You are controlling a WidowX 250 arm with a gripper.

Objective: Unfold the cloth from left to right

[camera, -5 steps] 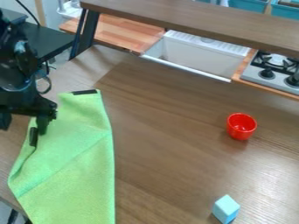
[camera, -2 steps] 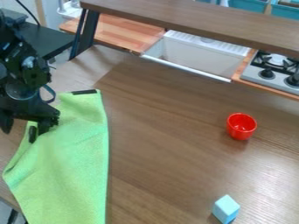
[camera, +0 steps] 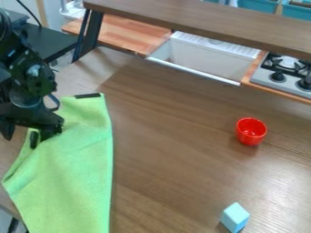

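Green cloth lies on the table, well to the left of the red bowl. At cloth's upper left edge, the pincer is widely open, gripping nothing.

The brown wood-grained table is carrying three things — a green cloth is lying along its left side, a red bowl is standing upright at right, and a light-blue block is resting nearer the camera.
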